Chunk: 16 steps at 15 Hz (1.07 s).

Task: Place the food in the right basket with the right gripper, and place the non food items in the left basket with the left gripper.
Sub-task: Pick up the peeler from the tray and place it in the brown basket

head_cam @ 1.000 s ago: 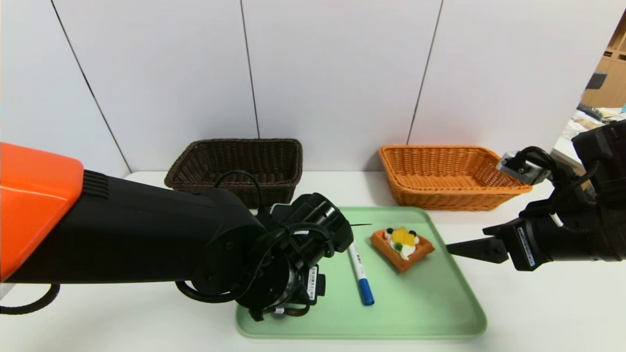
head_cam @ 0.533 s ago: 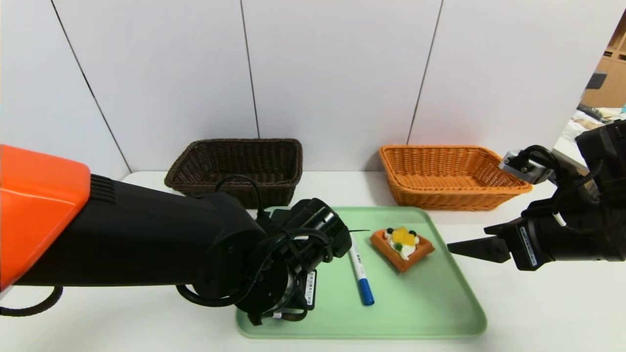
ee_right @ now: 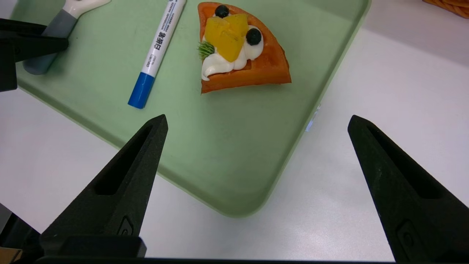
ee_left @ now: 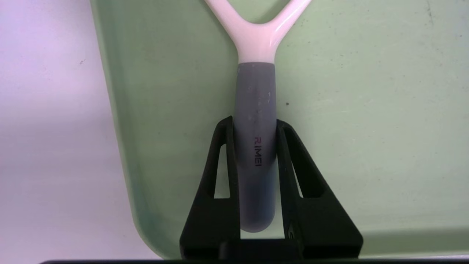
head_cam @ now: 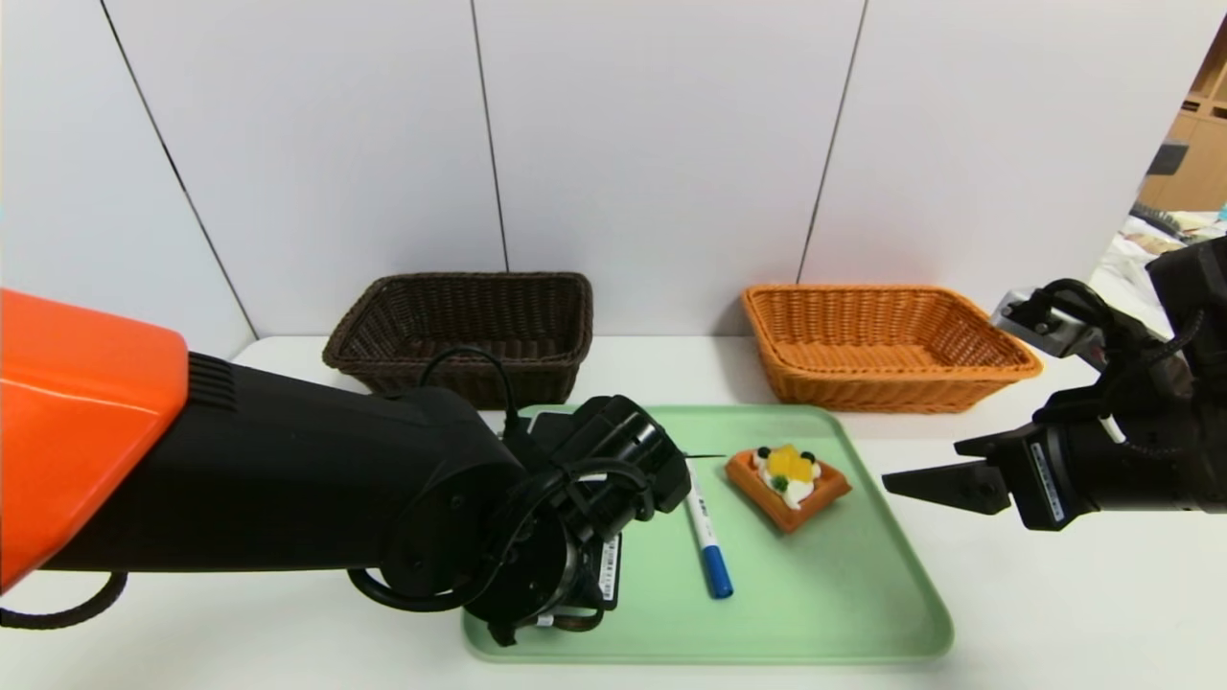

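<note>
In the left wrist view my left gripper (ee_left: 254, 121) is shut on the grey handle of the white Y-shaped peeler (ee_left: 256, 88), which lies on the green tray (ee_left: 366, 110) near its corner. From the head view my left wrist (head_cam: 594, 479) hides the peeler. The marker pen (head_cam: 706, 530) with its blue cap and the waffle toy (head_cam: 788, 487) lie side by side on the tray. My right gripper (head_cam: 896, 482) hovers open just off the tray's right edge, apart from the waffle (ee_right: 245, 55). The dark brown left basket (head_cam: 460, 287) and the orange right basket (head_cam: 891, 292) stand behind the tray.
The tray (head_cam: 844, 613) sits mid-table on a white top, with the wall close behind both baskets. Bare table lies right of the tray under my right gripper (ee_right: 258, 119), and the marker (ee_right: 161, 40) lies between the peeler (ee_right: 58, 22) and the waffle.
My left gripper has closed on the peeler's handle. The right arm has barely moved, still open. Marker and waffle have not moved.
</note>
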{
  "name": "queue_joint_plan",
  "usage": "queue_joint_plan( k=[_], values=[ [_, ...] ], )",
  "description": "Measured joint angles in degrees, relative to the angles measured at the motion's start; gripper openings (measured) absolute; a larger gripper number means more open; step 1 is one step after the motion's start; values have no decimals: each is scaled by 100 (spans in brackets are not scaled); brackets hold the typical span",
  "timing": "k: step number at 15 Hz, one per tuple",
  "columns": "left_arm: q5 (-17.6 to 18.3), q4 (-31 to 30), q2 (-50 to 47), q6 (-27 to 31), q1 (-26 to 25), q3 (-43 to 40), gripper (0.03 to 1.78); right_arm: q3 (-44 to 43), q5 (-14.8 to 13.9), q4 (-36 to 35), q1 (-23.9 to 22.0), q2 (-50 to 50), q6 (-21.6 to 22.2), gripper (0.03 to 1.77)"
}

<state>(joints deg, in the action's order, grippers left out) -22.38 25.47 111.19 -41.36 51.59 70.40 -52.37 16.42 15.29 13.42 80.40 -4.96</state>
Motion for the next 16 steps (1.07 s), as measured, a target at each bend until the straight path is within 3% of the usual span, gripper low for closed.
queue_joint_plan(
  k=[3,6,10,13,16],
  values=[
    [-35,60,-149,44,0,-6,33,12,0,0,0,-55,102,170],
    [-455,46,-612,267,-29,38,33,17,6,0,-44,-101,111,170],
    [-755,-129,-1456,1360,-499,217,33,17,26,-7,-67,-118,102,170],
    [-645,-210,-1794,2597,-1232,597,33,17,44,-30,-69,-101,95,170],
    [150,-235,-1904,4018,-2009,961,33,17,46,-44,-69,-52,89,170]
  ],
)
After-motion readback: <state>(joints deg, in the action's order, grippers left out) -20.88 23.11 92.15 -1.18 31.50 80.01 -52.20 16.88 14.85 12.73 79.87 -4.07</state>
